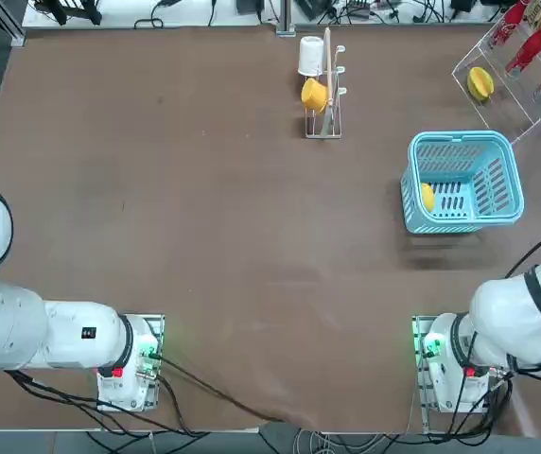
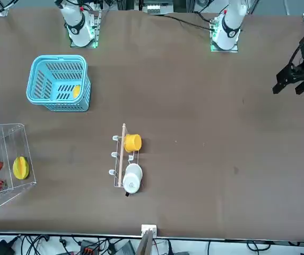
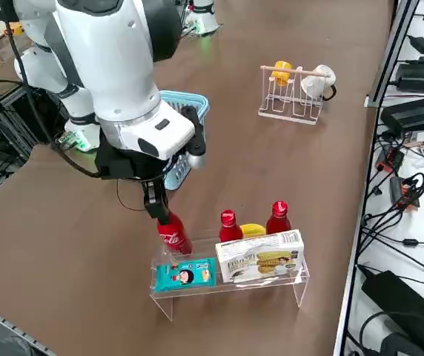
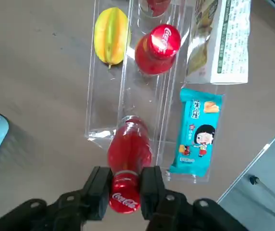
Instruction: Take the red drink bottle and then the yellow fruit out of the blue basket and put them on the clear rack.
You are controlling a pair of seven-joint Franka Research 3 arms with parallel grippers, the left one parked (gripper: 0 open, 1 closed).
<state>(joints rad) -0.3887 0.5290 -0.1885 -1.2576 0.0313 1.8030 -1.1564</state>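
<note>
1. My right gripper (image 4: 125, 192) hangs over the near end of the clear rack (image 3: 230, 285), fingers (image 4: 99, 190) clamped on the cap and neck of the red drink bottle (image 4: 129, 154).
2. From the right side view the bottle (image 3: 171, 233) stands roughly upright, slightly tilted, at the rack's end nearest the arm. I cannot tell whether its base rests on the shelf.
3. Two other red bottles (image 3: 229, 226) stand further along the rack, red caps up. A larger oval yellow fruit with greenish ridges (image 4: 110, 35) lies beside them; it shows on the rack in the top view too (image 1: 479, 83).
4. Against the rack's front wall lean a blue snack packet with a cartoon face (image 4: 195, 138) and a white cracker box (image 3: 261, 256).
5. The blue basket (image 1: 493, 165) sits on the brown table (image 1: 185, 218) near the rack, between it and the right arm's base. Handle position not clear to me.
6. The small yellow fruit (image 1: 427, 197) lies inside the basket, against the wall on the side toward the table's middle. Front view agrees (image 2: 76, 91).
7. Mid-table, well apart from the basket: a wire cup stand (image 2: 121, 159) holding a yellow-orange cup (image 2: 133, 142) and a white cup (image 2: 133, 178).
</note>
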